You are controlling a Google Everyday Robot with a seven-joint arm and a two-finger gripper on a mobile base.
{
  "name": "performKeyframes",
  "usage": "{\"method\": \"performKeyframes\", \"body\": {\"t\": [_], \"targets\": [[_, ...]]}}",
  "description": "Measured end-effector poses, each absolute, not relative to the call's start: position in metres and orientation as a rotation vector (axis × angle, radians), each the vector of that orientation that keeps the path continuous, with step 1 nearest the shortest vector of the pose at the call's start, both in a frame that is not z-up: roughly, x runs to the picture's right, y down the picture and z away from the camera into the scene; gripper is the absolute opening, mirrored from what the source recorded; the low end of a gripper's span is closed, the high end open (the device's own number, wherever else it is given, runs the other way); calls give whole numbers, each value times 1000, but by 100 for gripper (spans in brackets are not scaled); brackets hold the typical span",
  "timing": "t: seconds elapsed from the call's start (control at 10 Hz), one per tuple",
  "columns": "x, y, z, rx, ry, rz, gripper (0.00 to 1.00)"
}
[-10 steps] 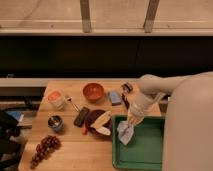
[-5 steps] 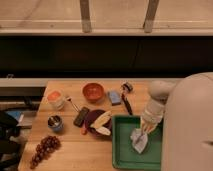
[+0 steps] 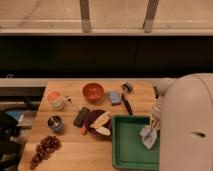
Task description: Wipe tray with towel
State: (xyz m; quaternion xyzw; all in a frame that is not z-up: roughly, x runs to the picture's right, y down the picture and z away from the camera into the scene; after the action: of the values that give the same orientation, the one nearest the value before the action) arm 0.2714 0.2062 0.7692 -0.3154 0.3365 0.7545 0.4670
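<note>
I have the gripper [image 3: 152, 127] at the tray's [image 3: 127, 146] three o'clock side, fingers clamped on the towel [image 3: 148, 138] hanging over its floor. The tray sits at the table's [image 3: 75, 152] five o'clock.

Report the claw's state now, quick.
Claw: closed, holding the towel, at the right side of the green tray.
</note>
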Motion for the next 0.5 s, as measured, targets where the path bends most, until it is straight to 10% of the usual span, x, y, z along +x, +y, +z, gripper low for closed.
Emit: {"method": "performKeyframes", "body": {"t": [0.5], "targets": [[194,182,768,-858,673,1797,0]]}}
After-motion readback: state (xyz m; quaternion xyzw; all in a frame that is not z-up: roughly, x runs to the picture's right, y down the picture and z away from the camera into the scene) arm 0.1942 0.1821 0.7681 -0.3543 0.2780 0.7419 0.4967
